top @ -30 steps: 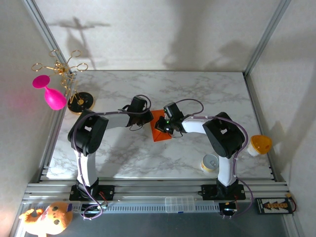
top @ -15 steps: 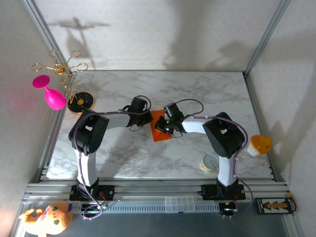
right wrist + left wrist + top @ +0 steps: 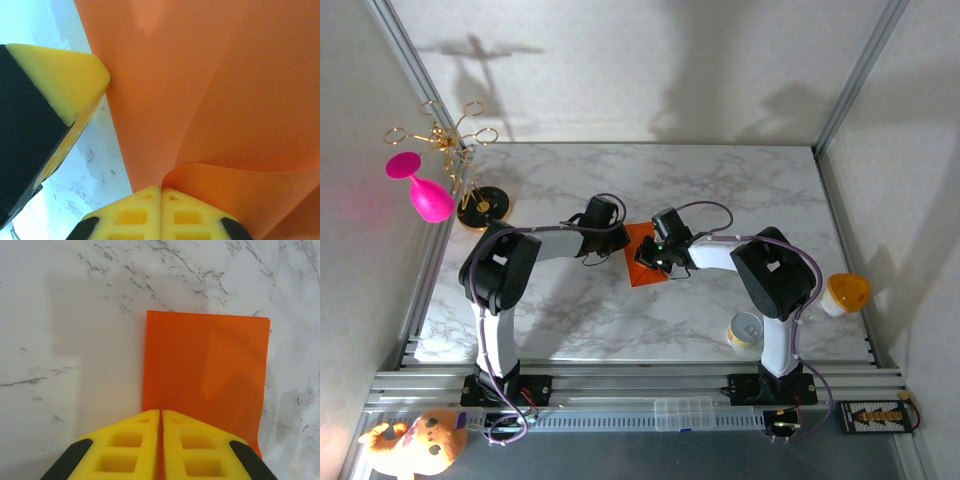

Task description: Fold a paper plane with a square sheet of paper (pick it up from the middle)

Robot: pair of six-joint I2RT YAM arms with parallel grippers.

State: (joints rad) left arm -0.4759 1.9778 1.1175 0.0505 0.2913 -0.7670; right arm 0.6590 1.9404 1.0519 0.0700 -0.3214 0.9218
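Square sheet of paper [image 3: 642, 255] sits mid-table [image 3: 750, 190], wedged between my two wrists. From the left wrist it [image 3: 205, 365] reads as a folded rectangle lying flat on the marble, with a second layer peeking out at its far right corner. Left gripper [image 3: 160, 412]: jaws slightly open, orange showing in the slit, but it is not pinching the sheet. Right gripper [image 3: 160, 189]: jaws closed, clamped on a curled flap of the sheet [image 3: 215, 75] lifted off the layer below. Yellow can [image 3: 746, 330] stands near right, well apart from the sheet. Pink goblet [image 3: 420, 192] is off the far left corner.
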